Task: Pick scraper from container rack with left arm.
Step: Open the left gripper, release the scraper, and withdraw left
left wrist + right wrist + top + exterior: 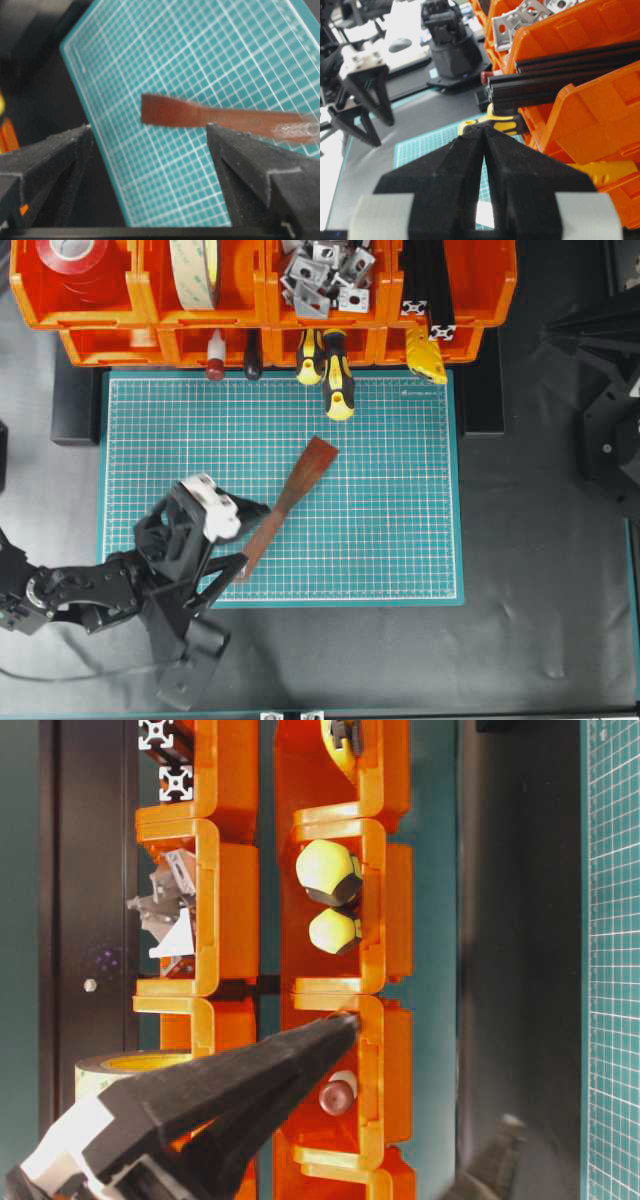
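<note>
The scraper (290, 502) lies flat on the green mat (400, 540), well clear of the orange rack (120, 340), its handle end toward the left claw (243, 537). That claw stands released, fingers spread wide with nothing between them (the wrist view shows the scraper (220, 120) lying beyond the gap). The right claw (484, 145) is clenched, empty. The scraper looks light and stiff, thin and close to the mat, so likely awkward to lift; the wooden handle, gripped across its narrow width, seems the surest hold.
</note>
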